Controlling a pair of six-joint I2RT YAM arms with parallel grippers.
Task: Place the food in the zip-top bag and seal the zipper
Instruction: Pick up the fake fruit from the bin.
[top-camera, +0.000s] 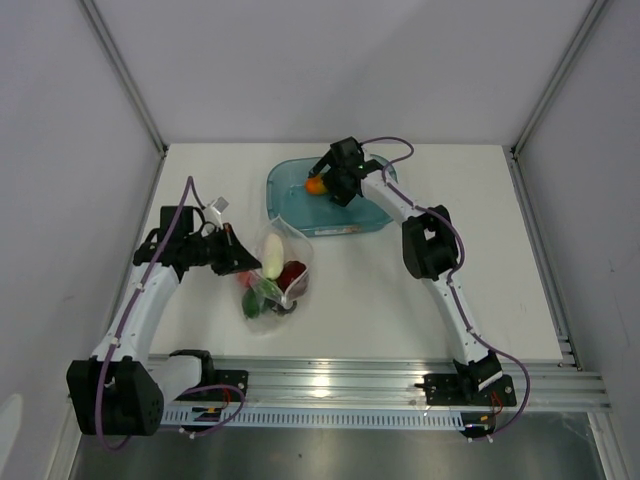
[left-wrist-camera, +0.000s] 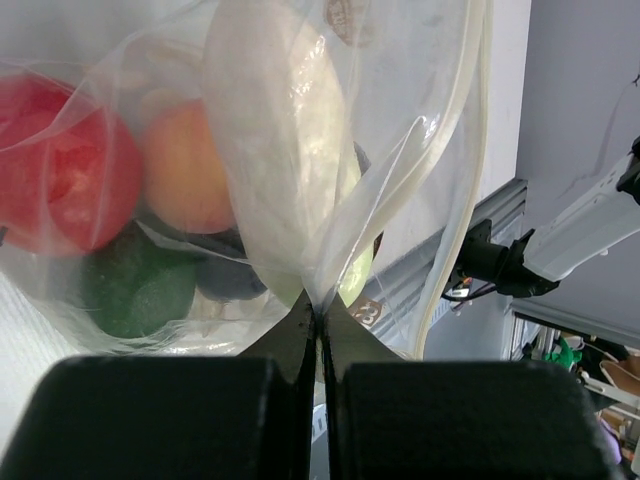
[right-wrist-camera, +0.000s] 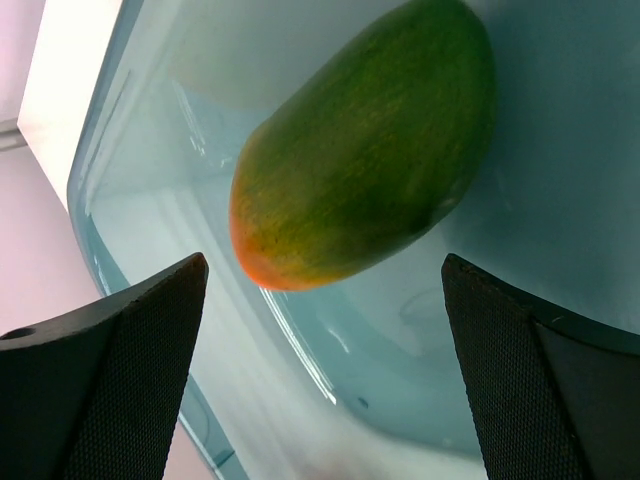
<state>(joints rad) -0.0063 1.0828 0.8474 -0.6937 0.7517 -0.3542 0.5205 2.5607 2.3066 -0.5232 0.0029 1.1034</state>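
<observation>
- Nearest you, the 2 arm bases sit on the metal rail (top-camera: 350, 375) along the near edge of the table (top-camera: 500, 260).
- Just past the rail and left of centre, the zip-top bag (top-camera: 262, 318) lies on the table. It is right up close to the tub.
- Your left gripper (left-wrist-camera: 318, 325) is pinched fully together on a gathered fold of the bag's clear plastic. The 2 fingertips meet with only the film between them.
- Most of the food (top-camera: 290, 272) is inside the bag, and your left wrist view shows it through the film.
- In that view a red fruit (left-wrist-camera: 60, 165) is at the left with a peach-coloured fruit (left-wrist-camera: 185, 170) beside it.
- A green piece (left-wrist-camera: 135, 290) sits below those 2, and a dark purple piece (left-wrist-camera: 228, 280) is next to the green one.
- The white oblong (left-wrist-camera: 295, 140) lies behind the gathered fold.
- The zipper (left-wrist-camera: 465, 190) shows there as a thin pale strip curving down the bag's right side. You cannot tell whether it is pressed together.
- Farther back and near the centre, the teal tub (top-camera: 345, 222) stands on the table.
- Your right gripper (top-camera: 332, 186) reaches down into the tub with its fingers spread wide, holding nothing.
- 1 orange-green fruit (right-wrist-camera: 370, 140) lies on the tub's floor, between and just beyond those fingertips. Neither finger touches it.
</observation>
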